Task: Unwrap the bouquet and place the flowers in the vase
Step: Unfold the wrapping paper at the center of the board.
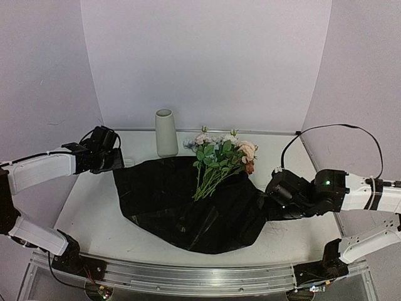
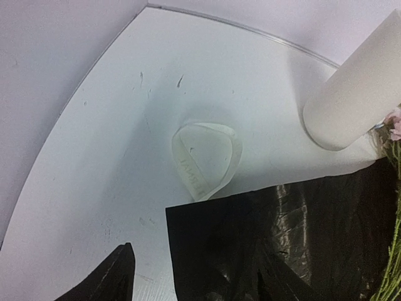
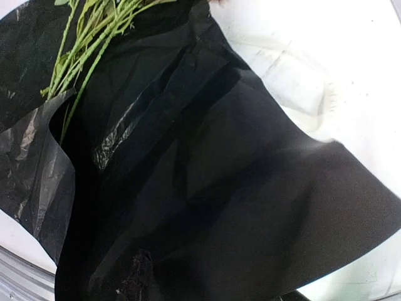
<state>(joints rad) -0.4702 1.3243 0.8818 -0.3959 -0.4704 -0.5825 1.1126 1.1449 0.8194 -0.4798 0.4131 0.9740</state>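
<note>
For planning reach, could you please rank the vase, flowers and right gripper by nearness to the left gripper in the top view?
From the left gripper:
1. vase, close on its right
2. flowers, centre
3. right gripper, far right

bouquet [image 1: 213, 170]: unwrapped; cone is opened out, bundle lies loose on top of it
wrap: black sheet [image 1: 164, 204], spread flat and crinkled across mid-table, glossy creases, near-right part folded up in ridges
ribbon: cream loop [image 2: 193, 174], off the bundle, flat on the table just beyond the sheet's far-left corner, close to the vase foot
flowers [image 1: 224, 150]: one bunch lying down; pink, peach, white and pale blue heads point to the back of the table, past the sheet's far edge; green leaves in the middle
stems [image 1: 204, 185]: thin, green, fanned toward the near side, resting on the sheet
vase [image 1: 166, 133]: matte white, tall, slim, upright, round mouth up; back of table, just left of the flower heads, not touching them
</note>
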